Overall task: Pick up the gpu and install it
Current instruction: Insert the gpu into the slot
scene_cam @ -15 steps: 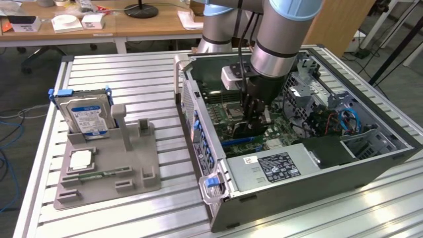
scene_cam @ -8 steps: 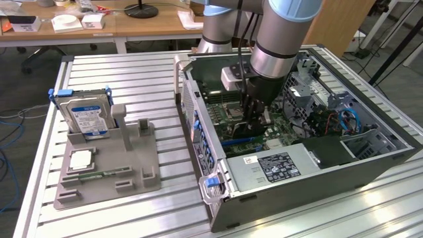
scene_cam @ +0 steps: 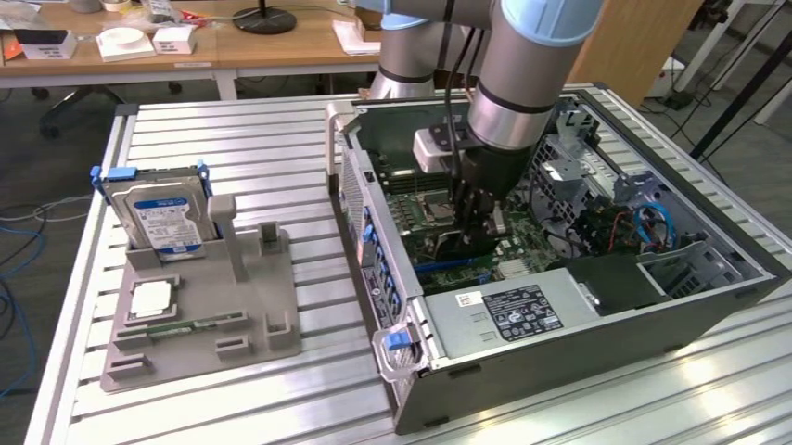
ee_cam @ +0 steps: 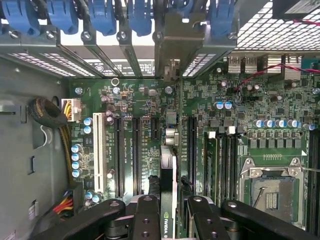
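Gripping the gpu [ee_cam: 168, 200] edge-on, your gripper [ee_cam: 170, 210] holds it just above the motherboard [ee_cam: 145, 130] slots.

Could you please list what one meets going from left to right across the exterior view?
Hard drive → grey holder tray → open computer case → hand holding the gpu over the motherboard → blue cables.

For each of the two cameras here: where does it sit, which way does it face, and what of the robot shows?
Exterior view: off the arm, raised, looking down at the open computer case on a slatted table; the arm reaches into the case, gripper low over the motherboard.
Wrist view: on the wrist, looking along the gripper at the motherboard; its black fingers clamp the gpu, seen edge-on.
Shared: the gripper, motherboard and case interior.
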Robot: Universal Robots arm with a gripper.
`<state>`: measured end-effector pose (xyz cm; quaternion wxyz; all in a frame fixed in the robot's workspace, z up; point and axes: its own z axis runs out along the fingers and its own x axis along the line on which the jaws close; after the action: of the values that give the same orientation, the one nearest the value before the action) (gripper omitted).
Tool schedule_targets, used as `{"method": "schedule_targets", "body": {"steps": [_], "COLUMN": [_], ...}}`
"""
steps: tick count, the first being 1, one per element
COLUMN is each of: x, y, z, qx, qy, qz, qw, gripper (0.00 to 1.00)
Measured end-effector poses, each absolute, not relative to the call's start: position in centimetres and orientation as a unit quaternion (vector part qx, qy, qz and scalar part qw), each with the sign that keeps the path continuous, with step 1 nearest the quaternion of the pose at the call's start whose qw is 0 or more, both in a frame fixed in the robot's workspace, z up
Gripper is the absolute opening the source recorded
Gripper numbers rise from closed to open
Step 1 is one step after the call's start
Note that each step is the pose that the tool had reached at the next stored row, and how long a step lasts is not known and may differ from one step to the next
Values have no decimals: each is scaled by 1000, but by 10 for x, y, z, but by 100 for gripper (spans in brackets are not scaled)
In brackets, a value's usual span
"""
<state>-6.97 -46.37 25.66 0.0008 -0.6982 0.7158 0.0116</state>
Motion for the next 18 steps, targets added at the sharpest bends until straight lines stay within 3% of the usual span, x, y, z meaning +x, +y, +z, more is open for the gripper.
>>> {"method": "schedule_targets", "body": {"steps": [18], "x": [-70], "y": [-461], "z": [251], "qx": [-698], "qy": [716], "qz": [12], "qw": [1], "gripper": [26]}}
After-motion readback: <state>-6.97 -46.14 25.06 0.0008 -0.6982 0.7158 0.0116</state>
